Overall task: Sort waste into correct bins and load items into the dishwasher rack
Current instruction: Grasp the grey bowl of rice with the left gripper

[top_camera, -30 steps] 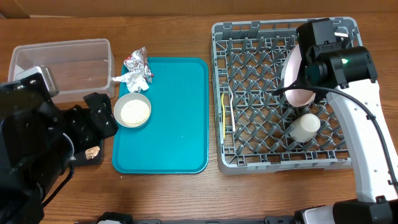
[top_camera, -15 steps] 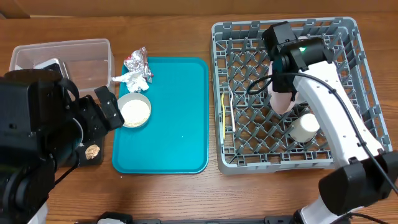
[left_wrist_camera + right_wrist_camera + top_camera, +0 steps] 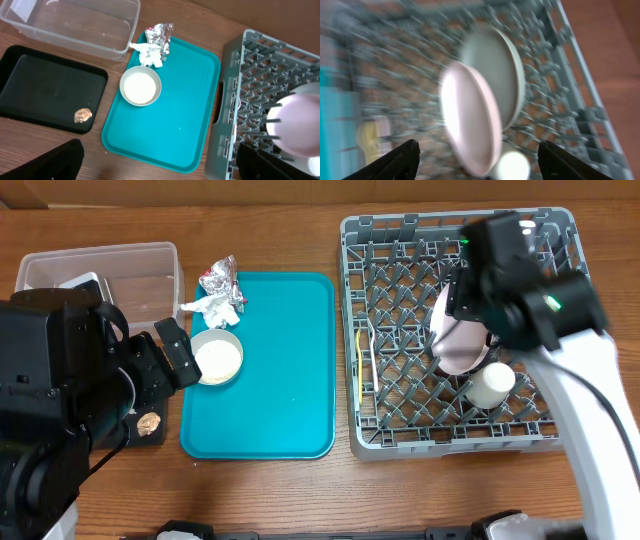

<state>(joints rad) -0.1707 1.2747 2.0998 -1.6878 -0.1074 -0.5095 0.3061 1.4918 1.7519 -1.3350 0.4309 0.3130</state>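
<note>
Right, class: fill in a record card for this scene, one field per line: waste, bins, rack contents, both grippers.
Black tray: holds the brown scrap
Clear tub: next to the black tray
Teal tray: grey bowl of white grains; foil wrapper at its corner
Dishwasher rack: pink plate, grey plate upright; white cup; yellow cutlery
Left gripper: open, empty
Right gripper: open, over the plates

The tub (image 3: 126, 31) lay behind the shallow tray (image 3: 45, 87), which held the scrap (image 3: 83, 115). Right of both, the serving tray (image 3: 187, 117) bore the bowl (image 3: 123, 93), the wrapper (image 3: 157, 40) behind it. Rightmost, the rack (image 3: 450, 448) held the plates (image 3: 470, 120) and, before them, the cup (image 3: 490, 385).
</note>
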